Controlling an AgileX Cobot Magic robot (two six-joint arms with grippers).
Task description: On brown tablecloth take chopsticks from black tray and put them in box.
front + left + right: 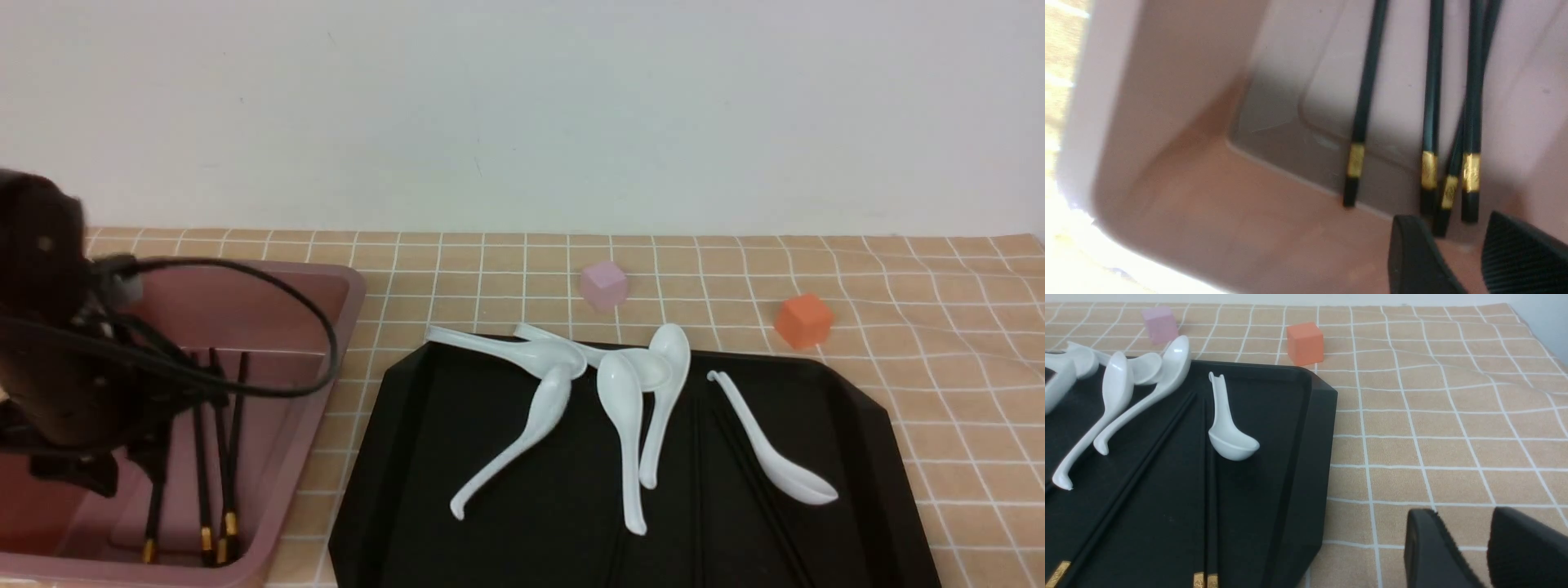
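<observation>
Chopsticks [1366,102] number four in the box [1167,102], three on the black tray [1298,457].

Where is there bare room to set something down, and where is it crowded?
Bare: tablecloth right of the tray, nearer than the orange cube; the tray's left part. Crowded: spoons along the tray's far side; chopsticks and left gripper in the box.

Matte black left arm [41,343] with looped black cables [229,263], ribbed fingers [1515,253].
</observation>
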